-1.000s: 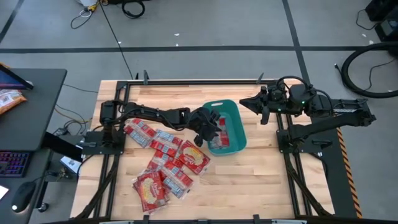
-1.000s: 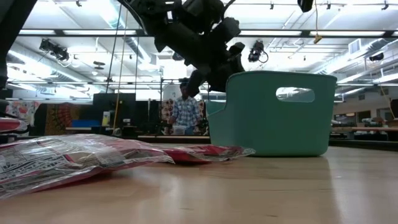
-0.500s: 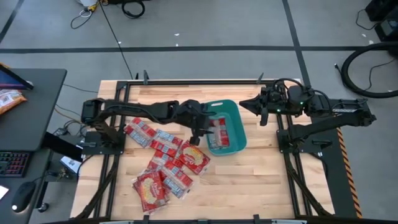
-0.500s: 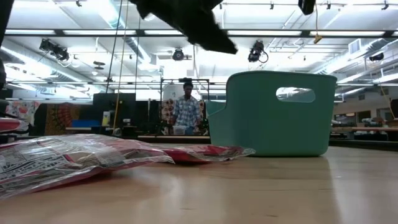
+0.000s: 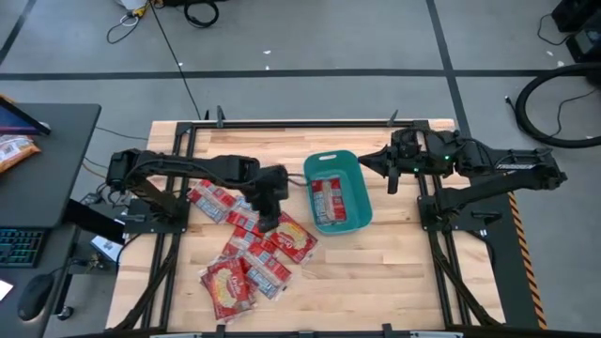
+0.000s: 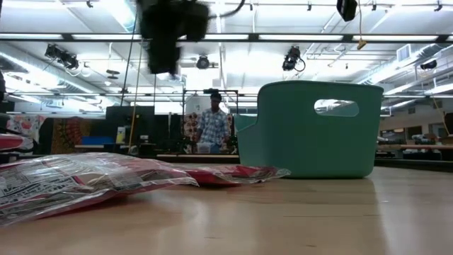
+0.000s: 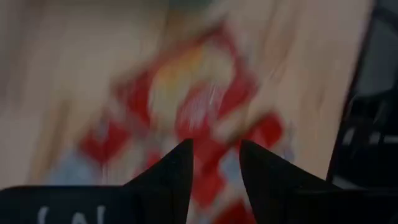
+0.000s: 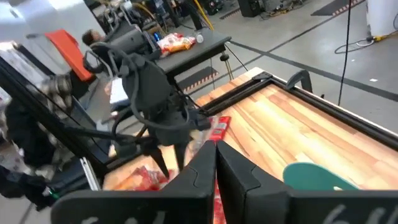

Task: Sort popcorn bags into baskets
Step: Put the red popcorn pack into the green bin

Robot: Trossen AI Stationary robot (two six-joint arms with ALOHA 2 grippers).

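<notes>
Several red popcorn bags (image 5: 254, 253) lie overlapping on the wooden table, left of and nearer than the teal basket (image 5: 362, 211). More red bags (image 5: 329, 199) lie inside the basket. My left gripper (image 5: 269, 216) hangs over the far right part of the pile, fingers pointing down, open and empty; it shows blurred in the low view (image 6: 166, 28) and from the right wrist (image 8: 169, 163). In the left wrist view the bags (image 7: 199, 106) are a blur past the open fingers. My right gripper (image 5: 368, 161) is shut and empty, beside the basket's far right corner.
A dark desk with an orange snack bag (image 5: 14, 150) stands left of the table. Bare wood (image 5: 394, 272) lies near and right of the basket. A person (image 6: 211, 124) stands in the room beyond the table.
My left gripper has swung from over the basket's left rim toward the table's left and near edges, and now hangs over the pile of bags. The basket and the bags on the table have not moved.
</notes>
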